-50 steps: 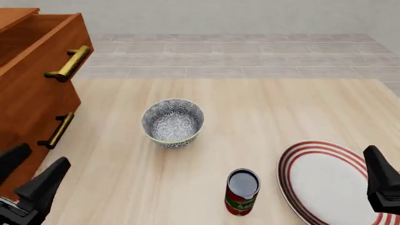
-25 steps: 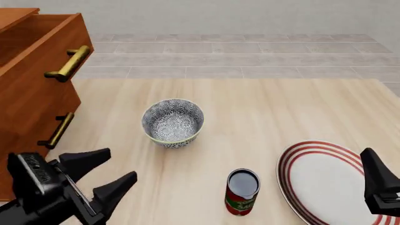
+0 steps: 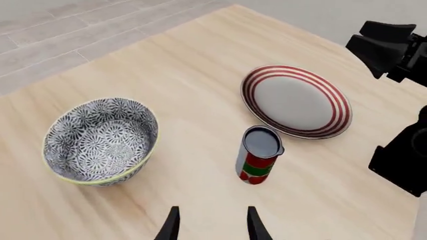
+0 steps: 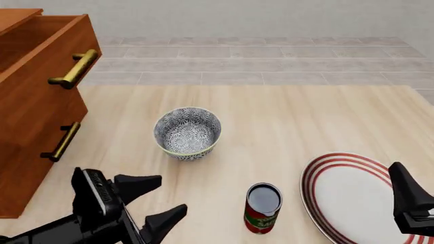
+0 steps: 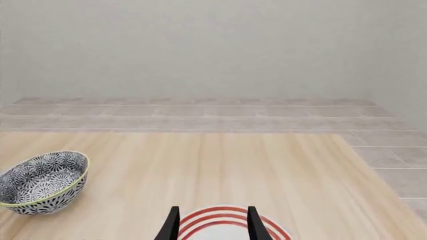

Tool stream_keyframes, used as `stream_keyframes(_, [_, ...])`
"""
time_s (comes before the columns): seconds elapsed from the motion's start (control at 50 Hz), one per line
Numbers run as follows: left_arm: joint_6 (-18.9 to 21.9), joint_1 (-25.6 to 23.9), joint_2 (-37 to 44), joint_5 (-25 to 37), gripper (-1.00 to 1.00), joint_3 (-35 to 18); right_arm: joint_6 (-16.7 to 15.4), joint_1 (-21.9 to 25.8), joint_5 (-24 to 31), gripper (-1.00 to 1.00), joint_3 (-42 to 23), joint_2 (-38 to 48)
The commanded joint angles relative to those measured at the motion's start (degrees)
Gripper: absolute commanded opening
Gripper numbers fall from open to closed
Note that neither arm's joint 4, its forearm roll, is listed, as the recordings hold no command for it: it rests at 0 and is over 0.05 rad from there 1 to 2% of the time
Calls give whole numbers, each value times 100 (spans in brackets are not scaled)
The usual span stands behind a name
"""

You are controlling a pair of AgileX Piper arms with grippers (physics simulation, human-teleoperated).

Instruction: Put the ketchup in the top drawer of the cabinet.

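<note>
Left tool [image 4: 154,199] gapes near the upright ketchup [image 4: 262,208] — apart.

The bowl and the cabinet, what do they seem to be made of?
The bowl looks like glazed ceramic: a fine grey-and-white pattern with a pale green rim. The cabinet looks like varnished reddish-brown wood with visible grain; its bar handles look like brass.

Pale matt wood table [image 4: 305,122], reddish wood cabinet [image 4: 30,107], brass handles [image 4: 73,69].
</note>
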Motion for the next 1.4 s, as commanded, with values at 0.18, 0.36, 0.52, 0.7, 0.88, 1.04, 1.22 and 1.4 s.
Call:
stream_keyframes(0.18, [180,-343,1318,-461,100,-506,3,57,45,100,3,-1])
stream_keyframes(0.36, [24,-607,1824,-391,100,-830,14,57,63,100,3,-1])
stream_keyframes(0.52, [130,-760,2316,-487,100,-1067,14,57,63,100,3,-1])
stream_keyframes(0.7, [180,-781,2604,-623,100,-1173,14,57,63,100,3,-1])
stream_keyframes(0.88, [689,-690,3118,-858,100,-1296,14,57,63,100,3,-1])
stream_keyframes(1.04, [712,-754,3401,-971,100,-1436,14,57,63,100,3,-1])
stream_keyframes(1.22, [784,-932,3707,-923,100,-1718,14,57,63,100,3,-1])
stream_keyframes(1.4, [790,-1009,3771,-745,100,-1988,14,57,63,100,3,-1])
